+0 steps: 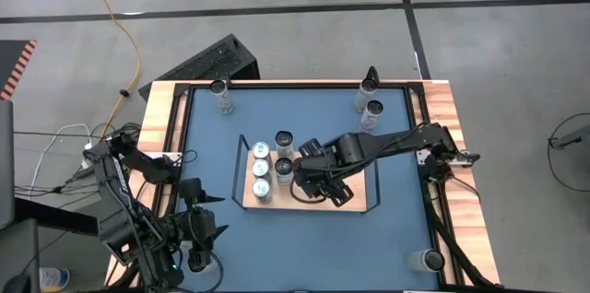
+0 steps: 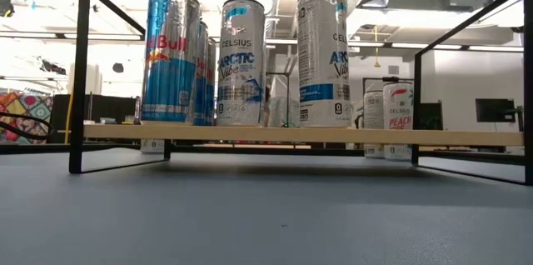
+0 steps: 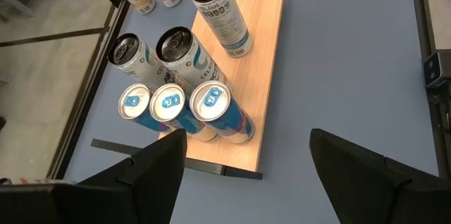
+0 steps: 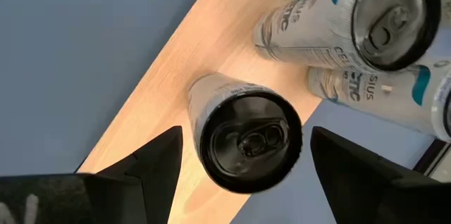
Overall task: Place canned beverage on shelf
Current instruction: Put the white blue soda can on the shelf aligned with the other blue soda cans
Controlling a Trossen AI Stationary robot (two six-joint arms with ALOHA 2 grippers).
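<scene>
Black-topped silver can (image 4: 243, 139) stands upright on shelf (image 4: 169, 122) between released right gripper (image 4: 243, 175).

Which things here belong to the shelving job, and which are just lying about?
Job: shelf; Celsius can between the open fingers of the right gripper; five shelved cans.
Lying about: yellow cable on the floor; left gripper, idle, open.

On the light-wood shelf board (image 2: 250, 133), a blue-and-silver can (image 2: 169, 57) reads "Red Bull"; two white cans (image 2: 241, 63) beside it read "CELSIUS ARCTIC VIBE". Behind the board, a white-and-red can (image 2: 398, 121) reads "PEACH".
</scene>
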